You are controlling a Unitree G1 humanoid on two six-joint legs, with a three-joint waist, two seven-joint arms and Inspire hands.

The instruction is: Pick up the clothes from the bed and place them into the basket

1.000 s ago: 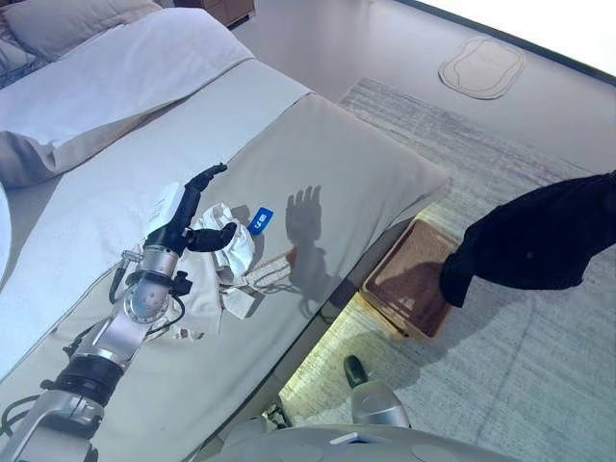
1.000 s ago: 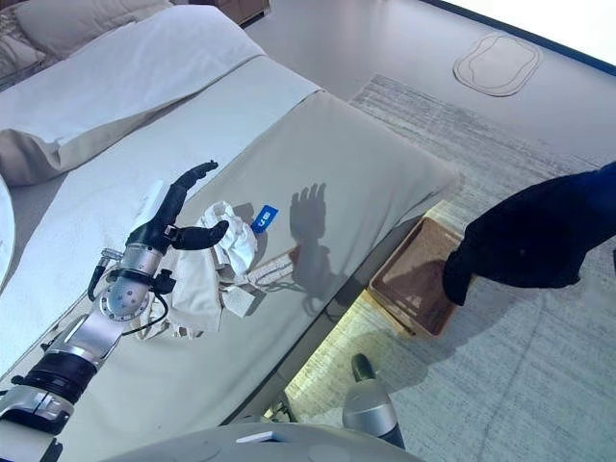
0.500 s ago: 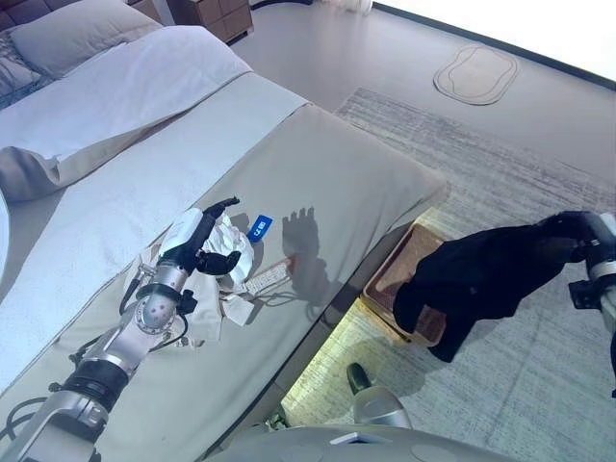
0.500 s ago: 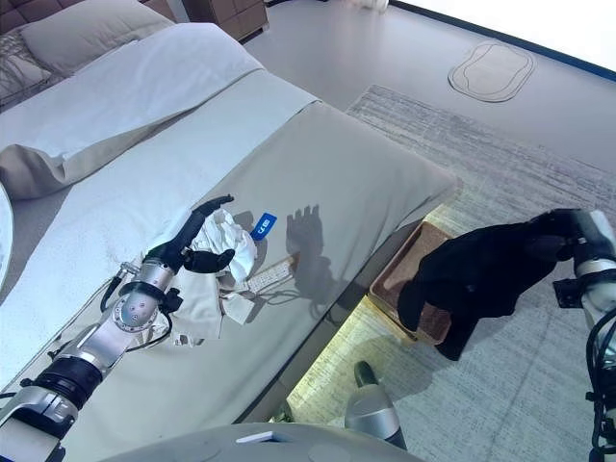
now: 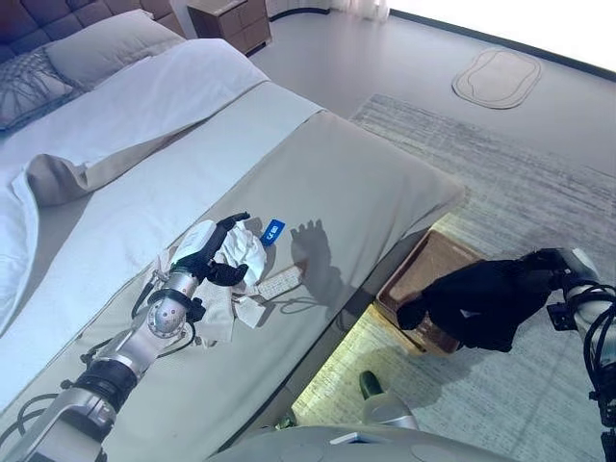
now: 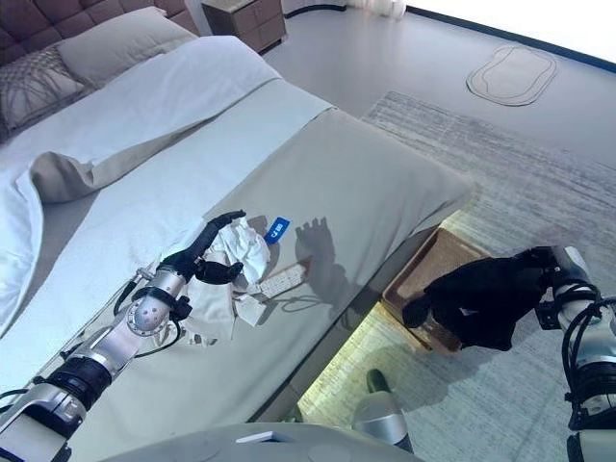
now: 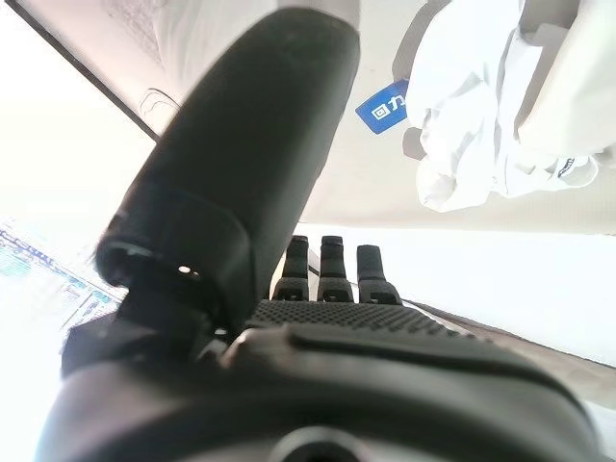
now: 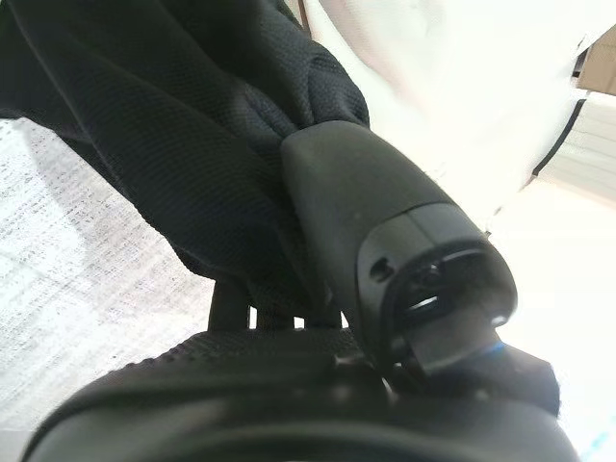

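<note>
A crumpled white garment (image 5: 246, 258) with a blue tag (image 5: 273, 229) lies on the grey bed (image 5: 356, 173). My left hand (image 5: 200, 254) hovers above its near side, open, with fingers straight and thumb spread; the left wrist view shows the white cloth (image 7: 481, 125) just past the fingers (image 7: 332, 265). My right hand (image 6: 556, 274) is shut on a black garment (image 5: 481, 303), with the thumb (image 8: 385, 221) pinching the cloth (image 8: 144, 125). The garment hangs over the near end of a brown basket (image 5: 433, 262) on the floor beside the bed.
A grey striped rug (image 5: 539, 192) lies under the basket. Pillows (image 5: 106, 43) and a folded-back white duvet (image 5: 144, 96) are at the head of the bed, with a wooden nightstand (image 5: 231, 17) beyond. An oval mat (image 5: 502, 77) lies on the far floor.
My right hand has come into view and lowered the black garment over the basket. My left hand has sunk a little, still above the white garment. The camera has shifted.
</note>
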